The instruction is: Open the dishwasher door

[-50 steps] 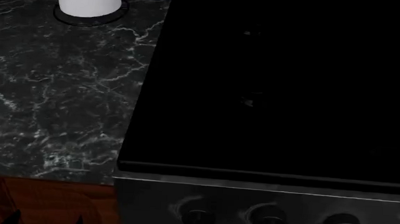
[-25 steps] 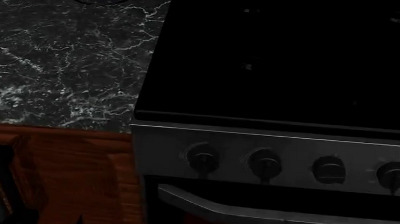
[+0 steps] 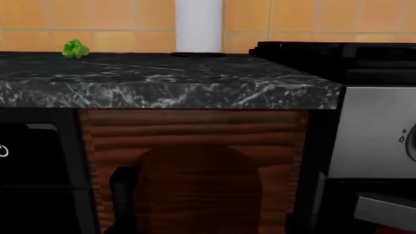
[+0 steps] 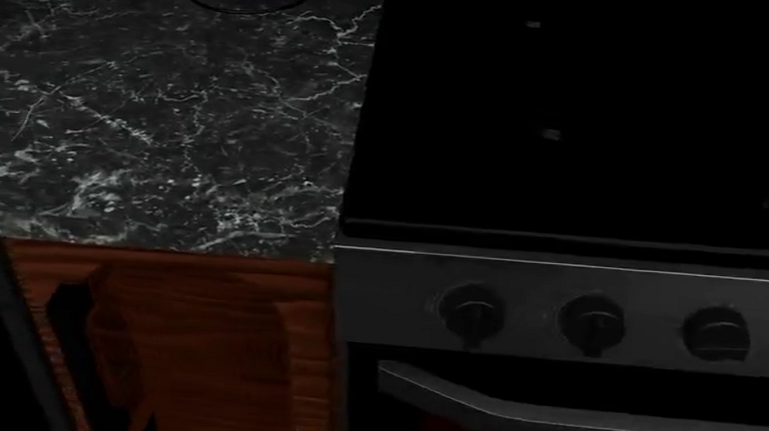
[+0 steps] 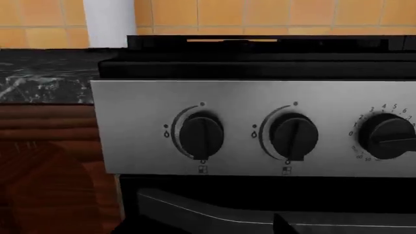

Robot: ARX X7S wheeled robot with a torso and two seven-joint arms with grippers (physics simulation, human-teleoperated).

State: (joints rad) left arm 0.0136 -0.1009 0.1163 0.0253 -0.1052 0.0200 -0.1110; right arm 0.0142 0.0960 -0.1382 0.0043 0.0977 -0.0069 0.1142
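At nine o'clock in the left wrist view, I saw only a sliver of the dishwasher door (image 3: pixel 29 165), its glossy black face upright under the marble counter (image 3: pixel 162 83), with a white power symbol (image 3: pixel 3 151); its long axis I could not judge. At three o'clock of it came the wood cabinet door (image 3: pixel 195 161), then the stove front (image 5: pixel 260 126). Both grippers' fingertips showed, set wide apart, so both were open.

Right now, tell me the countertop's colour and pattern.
Black marble with white veining; the countertop shows best in the head view.
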